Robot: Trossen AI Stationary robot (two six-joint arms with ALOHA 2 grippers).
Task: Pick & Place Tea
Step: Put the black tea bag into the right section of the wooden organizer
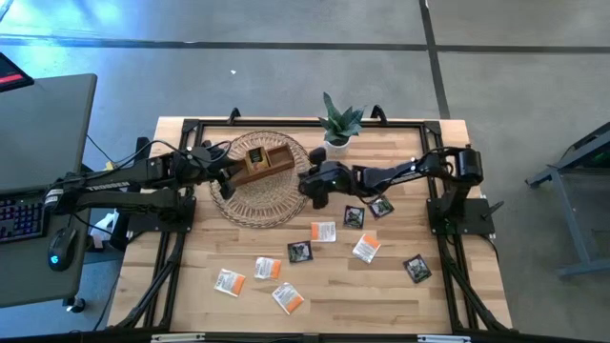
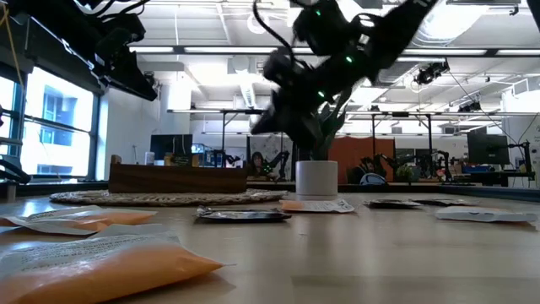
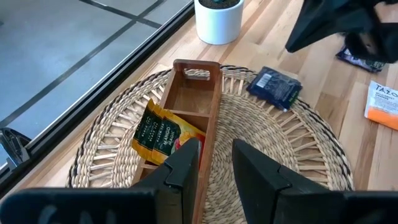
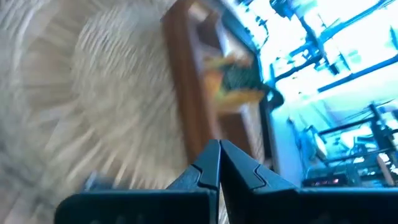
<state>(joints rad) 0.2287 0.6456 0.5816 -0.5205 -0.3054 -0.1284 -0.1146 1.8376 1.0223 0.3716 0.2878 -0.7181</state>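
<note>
Several tea sachets lie flat on the table: orange-and-white ones (image 1: 229,282) (image 1: 324,232) and dark ones (image 1: 299,252) (image 1: 416,268). A yellow-green sachet (image 3: 161,134) leans inside the wooden tray (image 1: 262,160), which stands on a round woven mat (image 1: 250,202). A dark sachet (image 3: 273,87) lies on the mat beside the tray. My left gripper (image 3: 214,162) is open and empty, just above the tray's end toward the table's left edge. My right gripper (image 4: 219,165) is shut and empty, above the mat's right edge (image 1: 315,183).
A small potted plant in a white pot (image 1: 338,129) stands at the far edge, just right of the mat and close to my right gripper. A black frame (image 1: 286,124) runs along the table's edges. The sachets (image 1: 367,248) are spread over the table's near half.
</note>
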